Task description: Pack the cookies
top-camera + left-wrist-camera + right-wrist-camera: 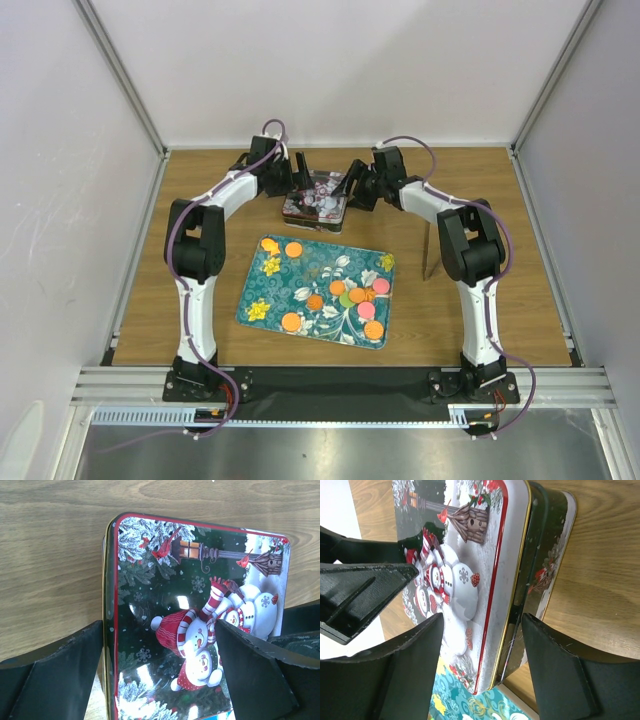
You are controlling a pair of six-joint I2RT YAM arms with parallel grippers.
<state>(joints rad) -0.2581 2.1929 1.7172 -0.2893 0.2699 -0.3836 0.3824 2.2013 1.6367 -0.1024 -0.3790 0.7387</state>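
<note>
The cookies lie scattered on a teal floral tray (322, 268): orange discs (290, 322), pink discs (381, 286), a green one (346, 298) and an orange star (269, 245). Behind the tray stands a tin (315, 205) with a snowman lid (200, 590) lying on it. My left gripper (298, 178) is open at the tin's left side; in its wrist view (160, 672) the jaws straddle the lid's left edge. My right gripper (352, 186) is open at the tin's right side, straddling the lid's right edge (482, 665). Neither holds anything.
The tin's dark side wall (547, 555) shows under the lid (485, 555). The tray's corner (465, 707) lies just in front of the tin. The left gripper's finger (360, 595) shows in the right wrist view. Grey walls enclose the wooden table (500, 300).
</note>
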